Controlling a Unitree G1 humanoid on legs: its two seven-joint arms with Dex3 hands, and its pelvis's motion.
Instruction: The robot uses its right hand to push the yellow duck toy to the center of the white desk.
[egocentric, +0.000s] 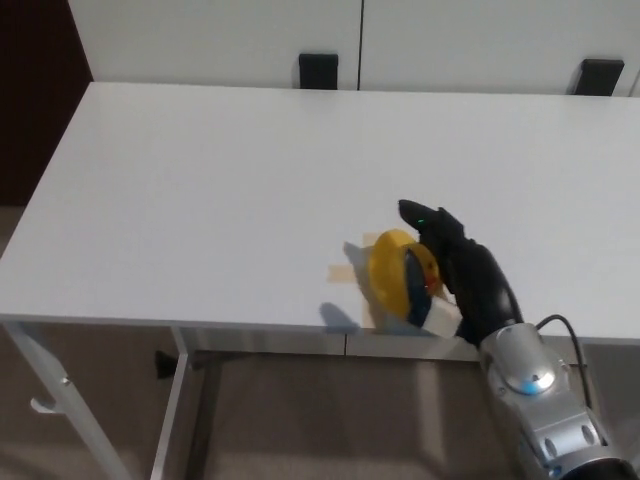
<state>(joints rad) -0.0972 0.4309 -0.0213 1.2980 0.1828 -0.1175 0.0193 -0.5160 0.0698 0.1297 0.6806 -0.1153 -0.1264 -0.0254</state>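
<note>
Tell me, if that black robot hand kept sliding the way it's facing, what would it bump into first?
The right robot hand is already against the yellow duck toy. Past the duck lies only flat tape cross and bare white desk, so the way looks free.

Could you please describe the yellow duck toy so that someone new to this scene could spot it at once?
Start at the white desk and go to its near edge, where a tan tape cross is stuck. The yellow duck toy sits over that cross, with the robot's black right hand against its right side. It is the only bright yellow, rounded thing there.
</note>
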